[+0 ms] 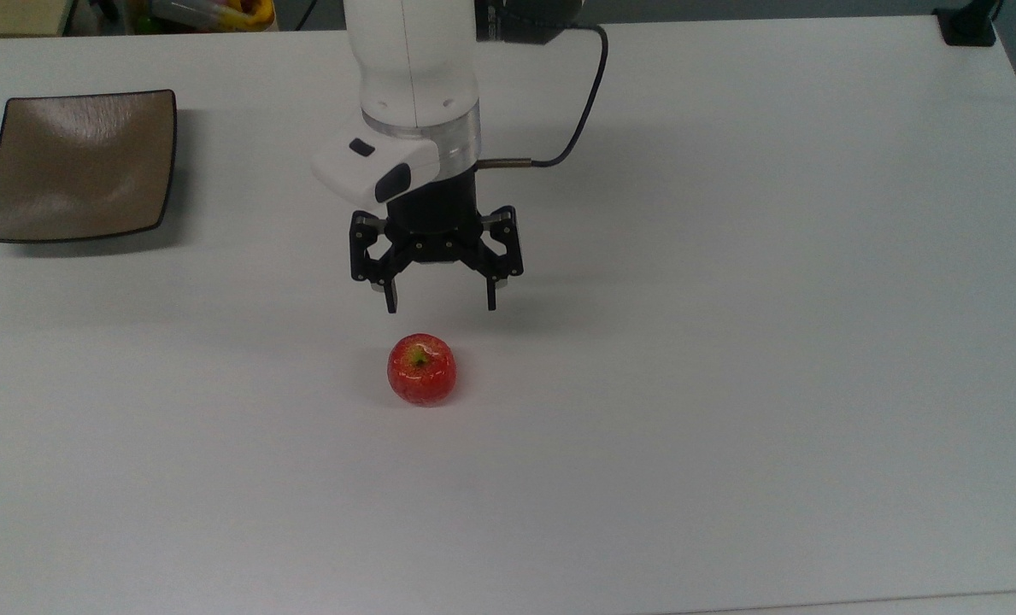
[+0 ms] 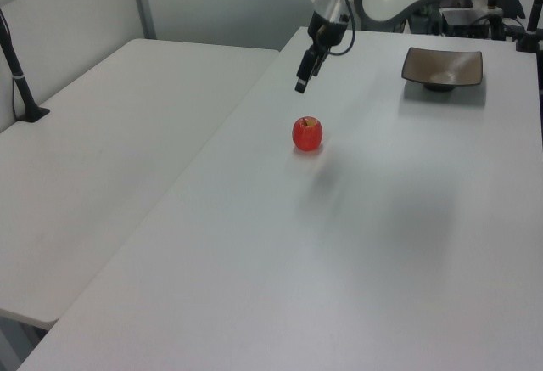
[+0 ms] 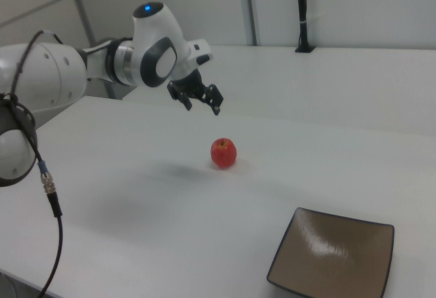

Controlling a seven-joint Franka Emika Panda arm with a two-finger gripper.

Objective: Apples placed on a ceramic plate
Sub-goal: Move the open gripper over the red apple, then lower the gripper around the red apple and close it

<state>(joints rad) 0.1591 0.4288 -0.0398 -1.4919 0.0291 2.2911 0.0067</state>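
A: Top view, item one?
B: Gripper (image 1: 439, 303), black, on a white arm. Fingers (image 1: 391, 299) spread wide, nothing between them, touching nothing. It hangs over the white surface (image 1: 730, 342), just above the apple (image 1: 421, 369) in the picture.

A: The apple there?
B: Small, red, stem dimple up, resting on the surface near mid-table. The ceramic plate (image 1: 80, 166) sits well apart, at the top view's left, bare. A black cable (image 1: 583, 111) loops from the wrist. Nothing lies between gripper and apple.

A: Left view?
B: Gripper (image 2: 302, 82) pointing down, raised off the surface, clear of the apple (image 2: 307, 133). Plate (image 2: 442, 69) far back at the left view's right. A second white table (image 2: 110, 150) adjoins at the left view's left.

A: Right view?
B: Gripper (image 3: 201, 102) wide apart, empty, up and to the right view's left of the apple (image 3: 223, 153). Plate (image 3: 334, 254) in the near right corner, well apart from both.
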